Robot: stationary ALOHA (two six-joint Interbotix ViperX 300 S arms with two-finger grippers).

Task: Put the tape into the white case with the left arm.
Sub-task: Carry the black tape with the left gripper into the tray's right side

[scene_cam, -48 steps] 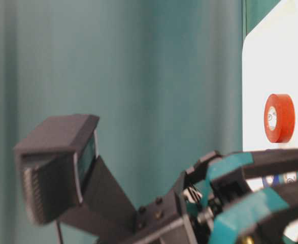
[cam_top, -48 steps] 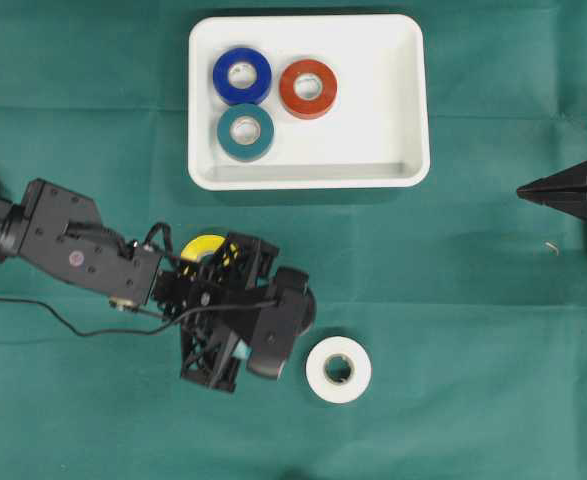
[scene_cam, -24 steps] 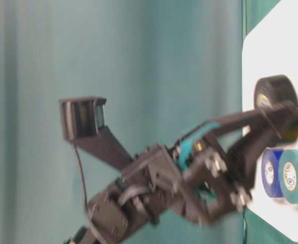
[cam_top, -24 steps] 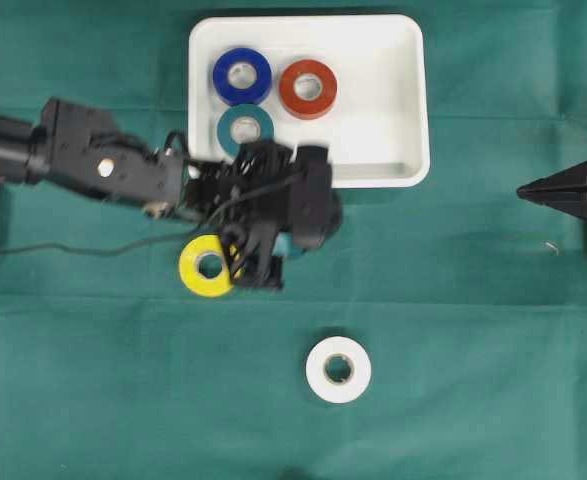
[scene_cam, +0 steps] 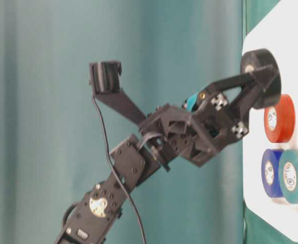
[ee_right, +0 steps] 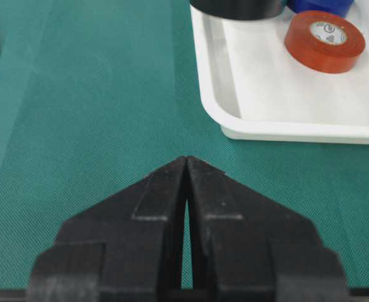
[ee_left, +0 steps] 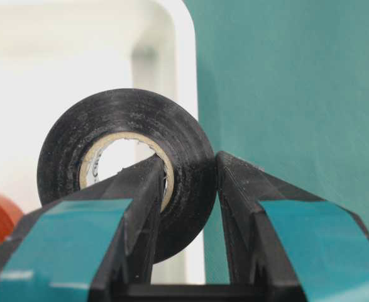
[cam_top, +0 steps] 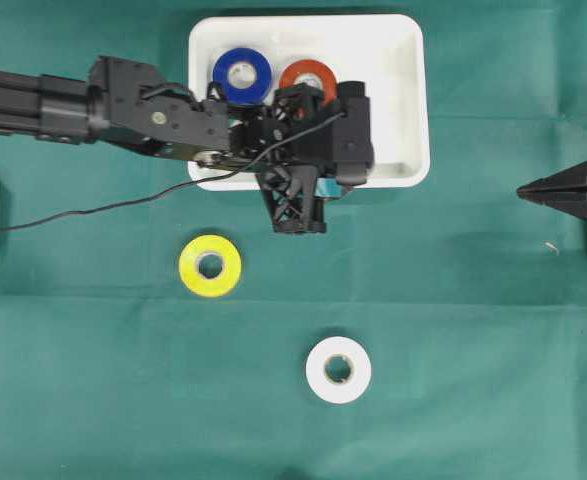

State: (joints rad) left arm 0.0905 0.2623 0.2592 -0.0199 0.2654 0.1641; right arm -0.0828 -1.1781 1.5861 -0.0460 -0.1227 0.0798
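Note:
My left gripper (ee_left: 192, 160) is shut on a black tape roll (ee_left: 124, 170), one finger through its hole and the other on its outer wall. In the table-level view the left gripper (scene_cam: 255, 84) holds the black tape (scene_cam: 264, 76) over the white case (scene_cam: 275, 30), beyond the red roll (scene_cam: 279, 118). From overhead the left arm (cam_top: 173, 115) reaches over the front of the white case (cam_top: 393, 60) and hides the black tape. The right gripper (cam_top: 523, 190) rests shut and holds nothing, at the right edge.
In the case lie a blue roll (cam_top: 241, 75), a red roll (cam_top: 303, 72) and a teal roll (scene_cam: 290, 175). A yellow roll (cam_top: 210, 265) and a white roll (cam_top: 338, 369) lie on the green cloth in front of it. A thin black cable (cam_top: 73, 212) trails left.
The left arm moved from over the cloth beside the yellow and white rolls and swung back to the case, carrying the black tape. The right arm stayed still.

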